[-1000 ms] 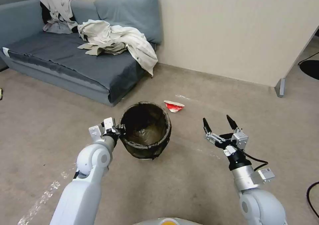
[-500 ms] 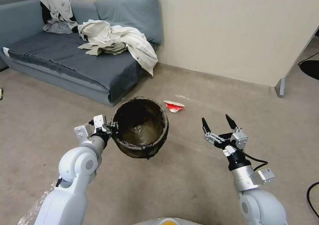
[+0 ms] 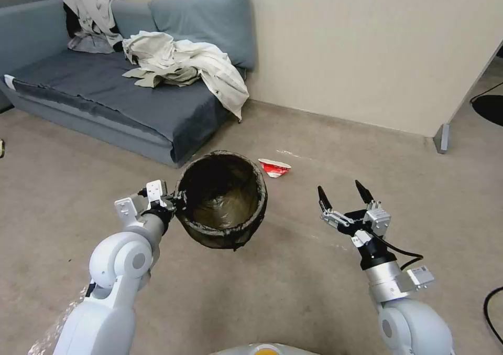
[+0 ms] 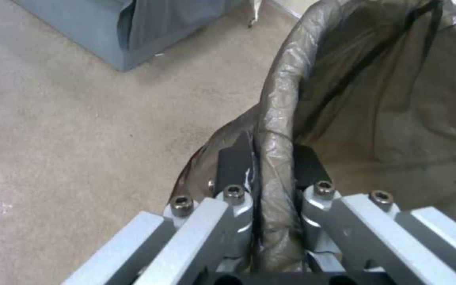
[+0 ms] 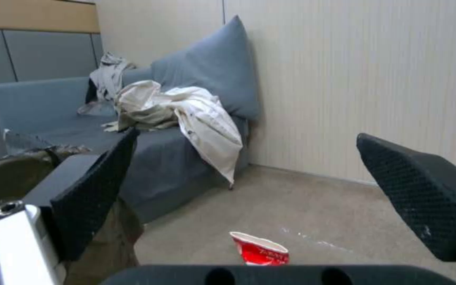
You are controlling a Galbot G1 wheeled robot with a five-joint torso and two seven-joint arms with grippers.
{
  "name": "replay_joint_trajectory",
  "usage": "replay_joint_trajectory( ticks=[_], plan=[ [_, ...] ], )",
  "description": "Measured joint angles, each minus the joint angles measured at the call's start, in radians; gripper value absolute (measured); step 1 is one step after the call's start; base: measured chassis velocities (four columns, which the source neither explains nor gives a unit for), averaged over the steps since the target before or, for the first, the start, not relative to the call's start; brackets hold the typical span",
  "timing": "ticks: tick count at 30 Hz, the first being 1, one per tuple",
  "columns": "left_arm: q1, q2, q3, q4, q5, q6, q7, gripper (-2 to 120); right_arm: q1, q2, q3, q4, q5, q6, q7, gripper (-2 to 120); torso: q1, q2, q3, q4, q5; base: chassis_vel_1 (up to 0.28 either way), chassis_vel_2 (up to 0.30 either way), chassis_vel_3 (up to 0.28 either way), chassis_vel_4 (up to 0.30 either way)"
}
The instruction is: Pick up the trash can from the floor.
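My left gripper (image 3: 175,202) pinches the trash can (image 3: 222,200) by its rim, holding it above the floor (image 3: 293,292), while my right gripper (image 3: 341,195) waits beside it with fingers wide.

A grey sofa (image 3: 105,93) carries crumpled pale clothes (image 3: 183,64) (a crushed red-and-white cup (image 3: 274,167) lies nearby).

floor (image 3: 293,287): beige carpet | on it: crushed red-and-white cup (image 3: 274,167), grey sofa (image 3: 105,103)
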Motion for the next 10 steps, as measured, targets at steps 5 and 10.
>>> replay_joint_trajectory(
  ticks=[5, 10],
  plan=[
    [-0.002, -0.004, 0.001, 0.000, 0.001, 0.000, 0.000, 4, 0.002, -0.002, 0.000, -0.001, -0.001, -0.002, 0.000, 100, 0.000, 0.000, 0.000, 0.0000, 0.0000, 0.000, 0.000, 0.000, 0.000],
    [-0.004, -0.004, 0.001, 0.003, 0.001, 0.001, 0.000, 4, 0.002, -0.002, 0.001, -0.003, -0.005, -0.004, 0.001, 100, 0.000, 0.000, 0.000, 0.0000, 0.0000, 0.000, 0.000, 0.000, 0.000]
  ],
)
